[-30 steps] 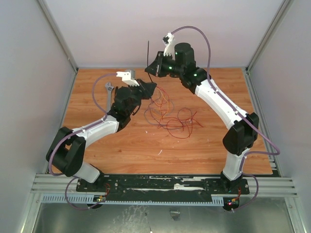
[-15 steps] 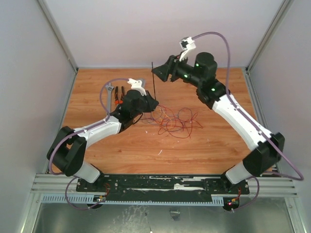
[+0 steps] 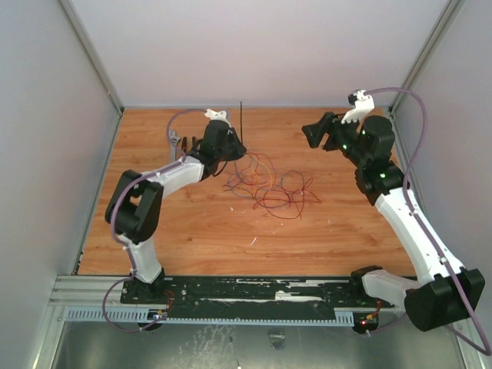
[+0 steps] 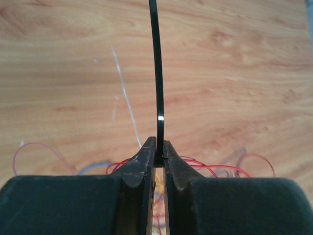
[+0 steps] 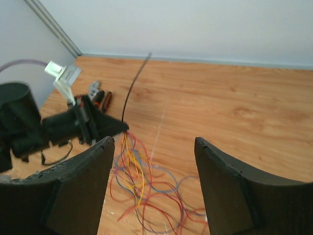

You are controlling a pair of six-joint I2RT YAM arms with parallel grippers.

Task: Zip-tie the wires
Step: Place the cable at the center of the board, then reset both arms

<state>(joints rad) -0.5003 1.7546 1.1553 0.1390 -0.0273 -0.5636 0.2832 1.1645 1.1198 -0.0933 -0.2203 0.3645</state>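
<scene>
My left gripper (image 3: 233,146) is shut on the zip tie (image 3: 241,119), a thin black strip rising straight from the jaw tips toward the back wall. The left wrist view shows the zip tie (image 4: 157,73) pinched between the closed fingertips of the left gripper (image 4: 159,147). The wires (image 3: 269,184), a loose red, blue, orange and yellow tangle, lie mid-table, and their strands gather right under that gripper's tip. My right gripper (image 3: 311,135) hangs open at the back right, apart from everything. Seen from the right gripper (image 5: 154,142), the wires (image 5: 142,186) and the zip tie (image 5: 132,85) are ahead.
A grey wrench (image 3: 174,140) lies at the back left beside the left arm; the right wrist view shows the wrench (image 5: 94,87) with orange-handled pliers (image 5: 105,99) next to it. Enclosure walls border the wooden table (image 3: 192,231) on three sides.
The right gripper has opened, let go of the zip tie's upper end and swung away to the right. The left arm has reached toward the back, carrying the zip tie upright.
</scene>
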